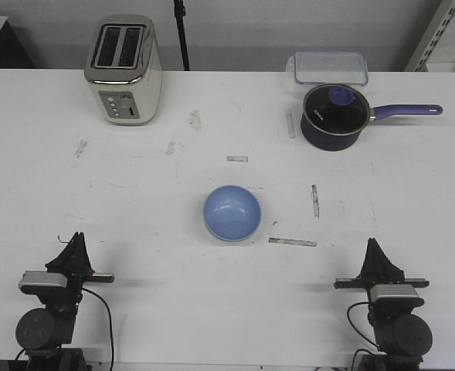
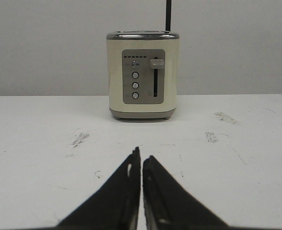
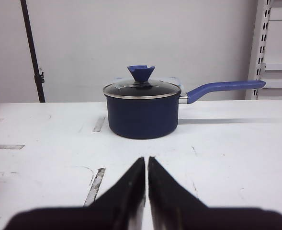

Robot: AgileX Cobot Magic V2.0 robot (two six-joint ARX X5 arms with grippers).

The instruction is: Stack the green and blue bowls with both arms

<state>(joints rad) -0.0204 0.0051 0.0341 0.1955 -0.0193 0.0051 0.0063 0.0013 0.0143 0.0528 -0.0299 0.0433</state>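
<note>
The light blue bowl (image 1: 232,212) sits upright at the middle of the white table. A thin pale mint edge (image 1: 229,238) shows under its near rim, as of the green bowl beneath it; no separate green bowl is in view. My left gripper (image 1: 76,236) hovers above the table at the near left, shut and empty, far from the bowl. My right gripper (image 1: 372,242) hovers at the near right, shut and empty. In the left wrist view the gripper (image 2: 141,154) points at the toaster; in the right wrist view the gripper (image 3: 146,159) points at the saucepan. Neither wrist view shows a bowl.
A cream toaster (image 1: 123,69) stands at the far left, also in the left wrist view (image 2: 142,74). A navy saucepan (image 1: 334,116) with lid and purple handle stands at the far right, also in the right wrist view (image 3: 141,109). A clear lidded box (image 1: 331,66) lies behind it.
</note>
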